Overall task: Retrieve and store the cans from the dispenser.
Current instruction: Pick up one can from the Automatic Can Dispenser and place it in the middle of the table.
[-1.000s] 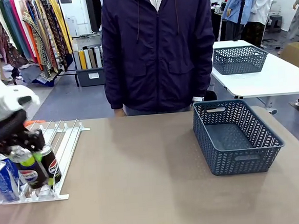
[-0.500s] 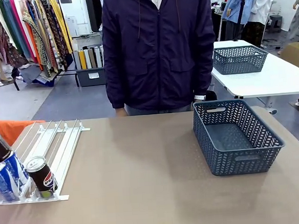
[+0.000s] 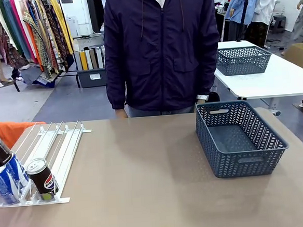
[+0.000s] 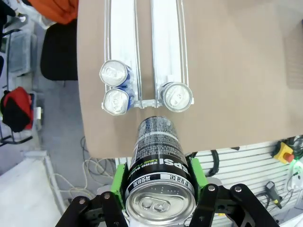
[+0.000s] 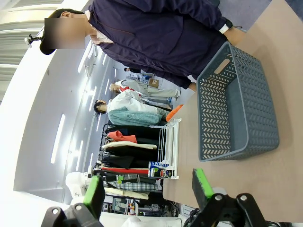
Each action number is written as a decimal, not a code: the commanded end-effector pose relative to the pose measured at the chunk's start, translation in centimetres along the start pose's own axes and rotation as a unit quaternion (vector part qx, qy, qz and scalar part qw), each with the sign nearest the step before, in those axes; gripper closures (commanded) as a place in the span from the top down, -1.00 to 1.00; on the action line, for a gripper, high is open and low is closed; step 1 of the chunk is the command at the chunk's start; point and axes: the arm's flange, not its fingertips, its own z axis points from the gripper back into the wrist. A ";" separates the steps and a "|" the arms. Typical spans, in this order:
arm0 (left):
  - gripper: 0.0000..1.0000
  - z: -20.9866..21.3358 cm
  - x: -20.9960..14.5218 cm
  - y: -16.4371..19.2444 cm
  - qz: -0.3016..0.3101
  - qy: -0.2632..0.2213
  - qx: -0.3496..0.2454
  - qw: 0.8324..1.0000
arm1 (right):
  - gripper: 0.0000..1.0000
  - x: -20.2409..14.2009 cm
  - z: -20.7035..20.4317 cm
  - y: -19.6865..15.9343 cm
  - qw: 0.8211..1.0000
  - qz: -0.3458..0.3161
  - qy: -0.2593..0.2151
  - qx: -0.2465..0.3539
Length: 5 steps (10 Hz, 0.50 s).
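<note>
The left gripper (image 4: 158, 182) clamps a black Pepsi can (image 4: 158, 142), held above the stopper end of the dispenser (image 4: 168, 47), where 3 cans (image 4: 177, 97) stand. The right gripper (image 5: 147, 189) hangs spread and empty, the basket (image 5: 236, 109) well beyond it.

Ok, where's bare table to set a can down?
The wide middle of the table, between the dispenser and the grey basket, is bare; the basket is empty too. Crowded: the dispenser's near end, holding three cans.
</note>
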 end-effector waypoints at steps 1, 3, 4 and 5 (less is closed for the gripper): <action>-1.00 0.1 0.0 0.1 0.001 -0.001 -0.001 1.000 | 1.00 0.3 -0.1 0.3 1.000 0.011 -0.008 0.013; -1.00 -1.0 1.6 -7.3 -0.041 0.000 -0.037 0.998 | 1.00 0.3 -0.1 0.3 1.000 0.011 -0.008 0.013; -1.00 -1.7 2.9 -12.2 -0.064 -0.002 -0.050 0.997 | 1.00 0.3 -0.1 0.3 1.000 0.011 -0.008 0.013; -1.00 -2.7 3.9 -16.7 -0.085 0.005 -0.053 0.995 | 1.00 0.3 -0.1 0.3 1.000 0.011 -0.008 0.013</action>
